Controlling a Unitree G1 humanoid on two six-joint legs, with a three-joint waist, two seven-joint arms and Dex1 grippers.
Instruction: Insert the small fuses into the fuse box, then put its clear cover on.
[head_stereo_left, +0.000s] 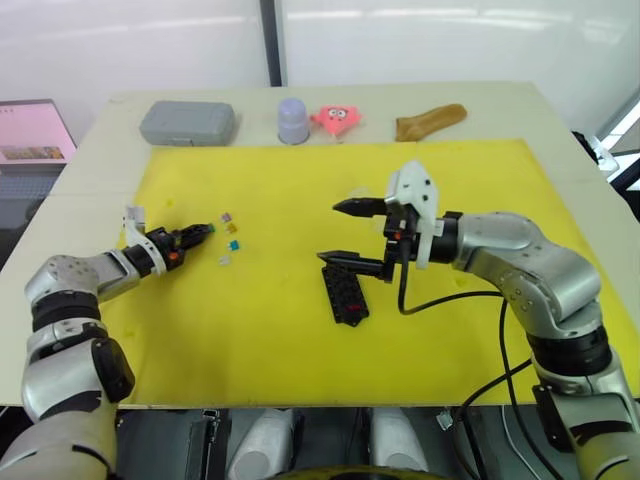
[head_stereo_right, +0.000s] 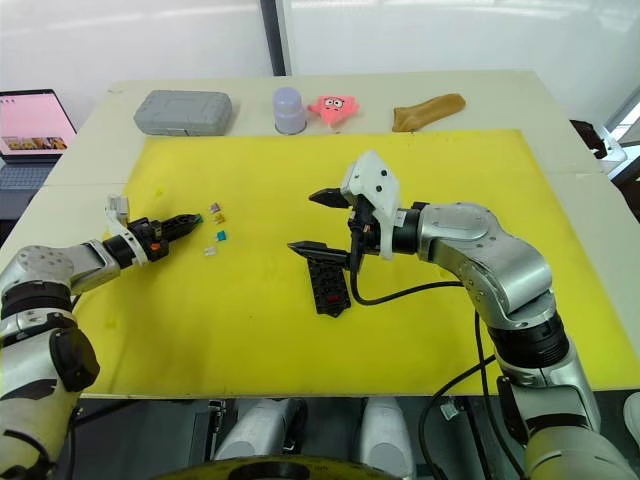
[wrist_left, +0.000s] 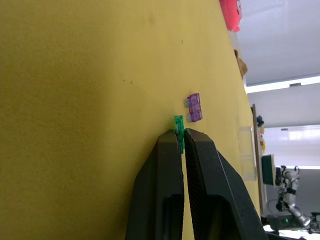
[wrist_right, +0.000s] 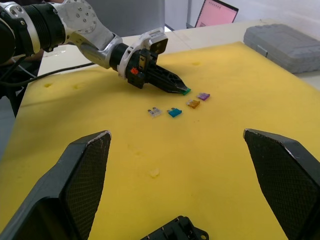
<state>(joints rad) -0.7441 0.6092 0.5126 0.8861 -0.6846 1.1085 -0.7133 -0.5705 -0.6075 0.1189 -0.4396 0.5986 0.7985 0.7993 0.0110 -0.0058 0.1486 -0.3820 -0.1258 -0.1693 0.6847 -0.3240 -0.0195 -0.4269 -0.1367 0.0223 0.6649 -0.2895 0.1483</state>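
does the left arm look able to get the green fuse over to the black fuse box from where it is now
Probably yes. The left gripper is shut on the green fuse, and the other small fuses lie on the yellow mat between it and the fuse box. The open right gripper hovering above the box may crowd the approach.

Large yellow foam mat (head_stereo_left: 300, 330) covers most of beige table top (head_stereo_left: 560, 110). Along far edge, beyond mat: grey rounded plastic case (head_stereo_left: 187, 123), closed, lying flat; pale lavender cup-shaped object (head_stereo_left: 293, 121) just beside pink star-shaped toy (head_stereo_left: 335, 118); brown floppy glove-like item (head_stereo_left: 430, 121) further toward right. Open laptop with pink screen (head_stereo_right: 36, 127) off table's left side.
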